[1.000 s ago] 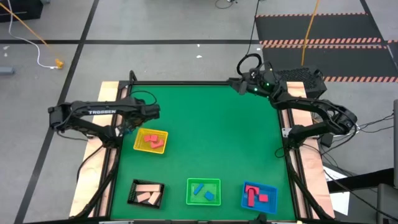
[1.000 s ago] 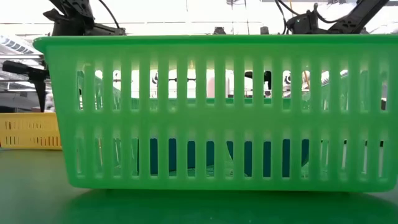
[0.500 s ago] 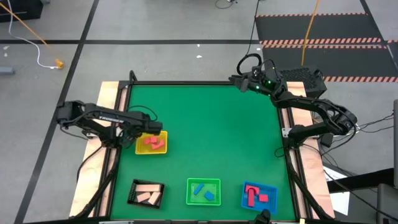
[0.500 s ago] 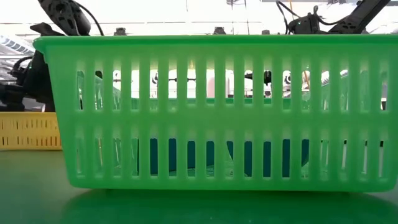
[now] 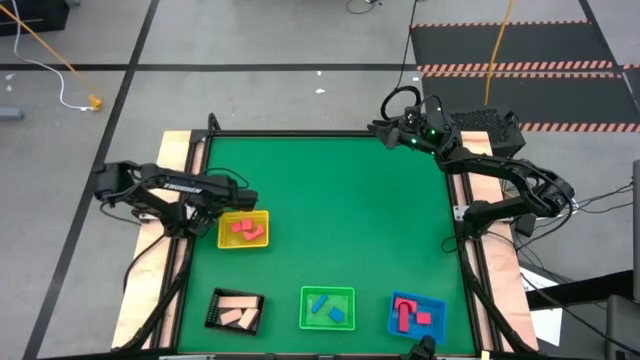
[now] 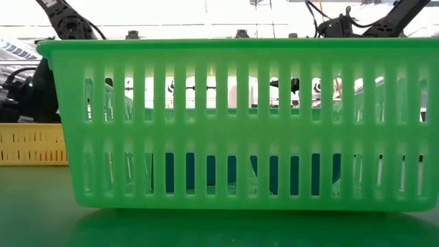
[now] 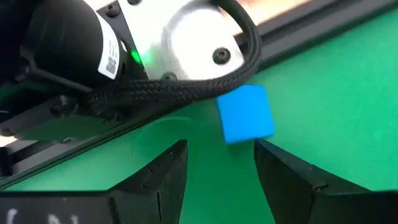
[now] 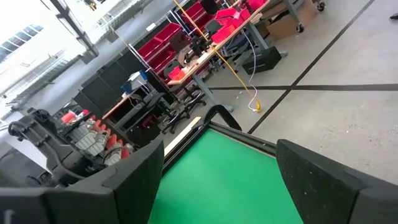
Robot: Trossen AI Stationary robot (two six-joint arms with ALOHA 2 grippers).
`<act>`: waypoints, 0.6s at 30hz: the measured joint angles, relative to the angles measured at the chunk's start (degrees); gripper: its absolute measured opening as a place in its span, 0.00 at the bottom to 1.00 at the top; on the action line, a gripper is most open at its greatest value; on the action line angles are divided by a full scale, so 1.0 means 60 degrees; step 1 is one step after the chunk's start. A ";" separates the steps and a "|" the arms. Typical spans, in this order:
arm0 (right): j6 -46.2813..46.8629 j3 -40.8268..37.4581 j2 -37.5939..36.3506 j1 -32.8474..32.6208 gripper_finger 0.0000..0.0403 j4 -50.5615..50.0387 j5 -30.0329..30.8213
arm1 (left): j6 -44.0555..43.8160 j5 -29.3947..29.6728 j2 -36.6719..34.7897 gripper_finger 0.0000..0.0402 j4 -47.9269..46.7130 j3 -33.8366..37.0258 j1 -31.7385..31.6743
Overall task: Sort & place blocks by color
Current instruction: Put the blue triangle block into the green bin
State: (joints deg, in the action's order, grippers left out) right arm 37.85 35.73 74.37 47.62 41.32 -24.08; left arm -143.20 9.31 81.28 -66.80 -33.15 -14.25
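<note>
Green table (image 5: 340, 200): left hand (image 7: 217, 163) spread before blue block (image 7: 246, 114).

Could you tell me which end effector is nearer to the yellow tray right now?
The left one. The left end effector sits just beside the yellow tray, near its far left corner. The right end effector waits at the table's far right corner, well away.

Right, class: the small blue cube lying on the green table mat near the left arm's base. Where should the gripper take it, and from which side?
Grip the small blue cube across two opposite flat faces, coming from above. It sits flat on the green table mat, just ahead of the open left gripper, with an arm cable close alongside, so a sideways approach looks cramped.
</note>
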 joint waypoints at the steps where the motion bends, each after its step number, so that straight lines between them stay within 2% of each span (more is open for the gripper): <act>1: 0.0000 0.0000 0.0000 0.0000 0.75 -0.0003 0.0000 | 0.0000 0.0003 0.0112 0.46 0.0002 0.0000 -0.0057; 7: 0.0000 0.0000 0.0000 0.0000 0.75 0.0000 0.0002 | 0.0028 0.0005 0.0650 0.46 0.0096 -0.0004 -0.0236; 18: -0.0033 0.0000 0.0000 0.0000 0.75 0.0006 0.0040 | 0.0074 0.0582 0.0559 0.46 0.0525 -0.0004 -0.0160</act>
State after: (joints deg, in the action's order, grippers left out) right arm 37.65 35.73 74.37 47.62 41.35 -23.83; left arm -142.75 12.80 84.64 -63.64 -33.17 -15.21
